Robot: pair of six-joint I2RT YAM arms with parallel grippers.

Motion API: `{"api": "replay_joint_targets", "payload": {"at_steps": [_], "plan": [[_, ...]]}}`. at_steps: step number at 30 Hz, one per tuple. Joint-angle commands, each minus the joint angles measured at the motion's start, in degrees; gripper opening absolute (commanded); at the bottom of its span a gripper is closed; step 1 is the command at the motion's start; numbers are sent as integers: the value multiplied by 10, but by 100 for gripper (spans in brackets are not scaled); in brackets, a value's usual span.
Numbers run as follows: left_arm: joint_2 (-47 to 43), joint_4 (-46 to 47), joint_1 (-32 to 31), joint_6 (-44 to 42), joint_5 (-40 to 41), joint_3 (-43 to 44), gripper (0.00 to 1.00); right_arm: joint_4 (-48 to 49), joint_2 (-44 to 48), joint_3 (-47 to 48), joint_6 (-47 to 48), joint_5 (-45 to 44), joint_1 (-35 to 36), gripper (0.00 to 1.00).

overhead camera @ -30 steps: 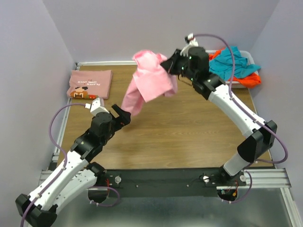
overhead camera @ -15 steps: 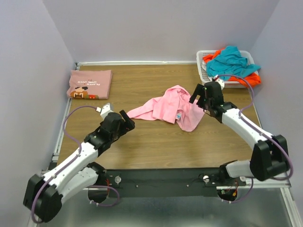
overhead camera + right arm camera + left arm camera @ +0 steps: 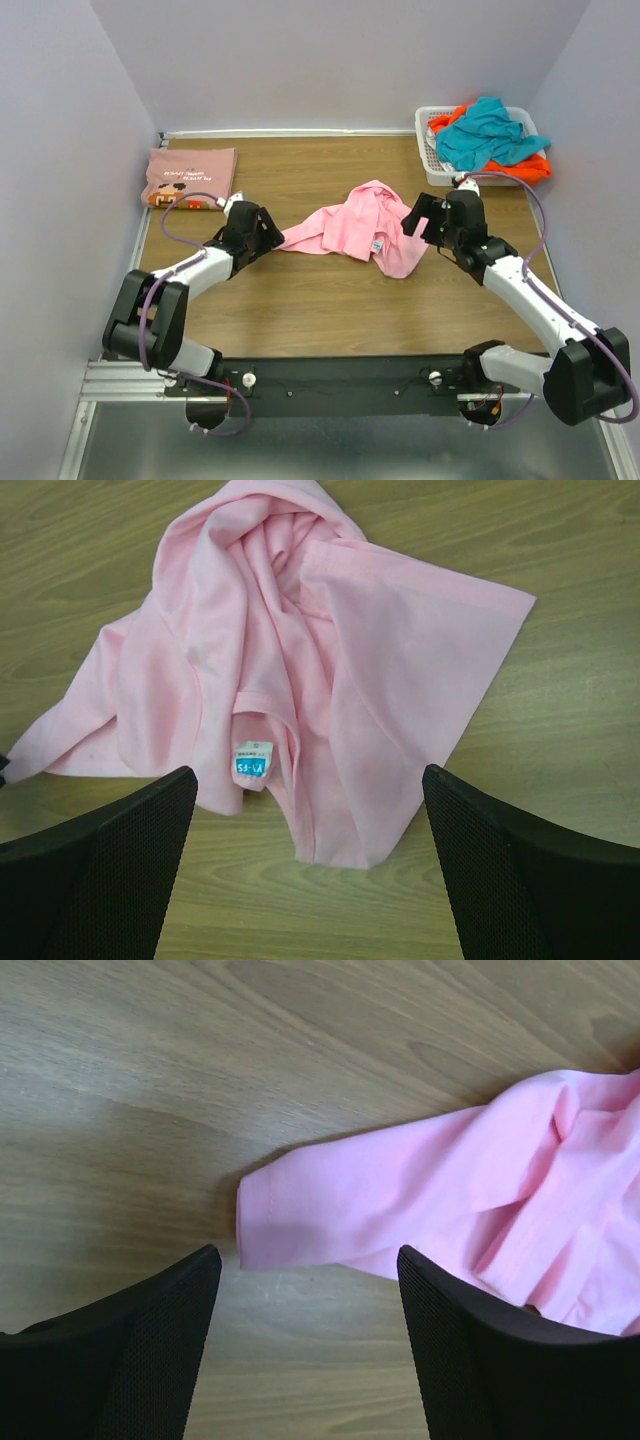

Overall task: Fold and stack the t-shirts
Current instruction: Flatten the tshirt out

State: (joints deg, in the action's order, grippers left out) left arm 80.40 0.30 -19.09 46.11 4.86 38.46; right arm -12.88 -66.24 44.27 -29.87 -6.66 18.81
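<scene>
Because the light-pink t-shirt (image 3: 350, 228) lies soft and crumpled mid-tabletop, its sleeve hem (image 3: 262, 1222) is judged the best hold; left gripper (image 3: 308, 1260) and right gripper (image 3: 308, 785) are spread wide, empty.

I'm working in a lab test cell, not anyone's home. Plain lavender walls (image 3: 350, 60) box in a wood-grain table (image 3: 330, 300) on three sides. My two arms (image 3: 520, 285) are bolted to a black plate (image 3: 340, 375) on aluminium rails (image 3: 95, 372) at its near edge, with purple cables (image 3: 165, 215) looping loose. The only domestic touches are a white laundry basket (image 3: 426, 150) and the t-shirts (image 3: 345, 228).
</scene>
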Motion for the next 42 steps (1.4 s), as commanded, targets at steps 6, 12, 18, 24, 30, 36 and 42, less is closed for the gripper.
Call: {"api": "replay_joint_targets", "payload": {"at_steps": [6, 12, 18, 24, 30, 36, 42], "plan": [[81, 61, 20, -24, -66, 1, 69, -8, 14, 0, 23, 21, 18, 100], [105, 77, 22, -29, -77, 11, 41, -14, -22, 23, 38, 0, 97, 100], [117, 78, 24, -37, -82, 16, 0, -19, -135, 99, 69, -61, 237, 100], [86, 79, 25, -33, -82, -7, 0, -28, -336, 234, 45, -156, 308, 100], [58, 79, 24, -30, -90, -29, 0, -55, -464, 342, 17, -231, 319, 99], [40, 77, 25, -25, -81, -39, 0, -86, -524, 377, 6, -288, 319, 91], [42, 74, 25, -23, -74, -43, 0, -102, -501, 350, -21, -355, 320, 76]]}}
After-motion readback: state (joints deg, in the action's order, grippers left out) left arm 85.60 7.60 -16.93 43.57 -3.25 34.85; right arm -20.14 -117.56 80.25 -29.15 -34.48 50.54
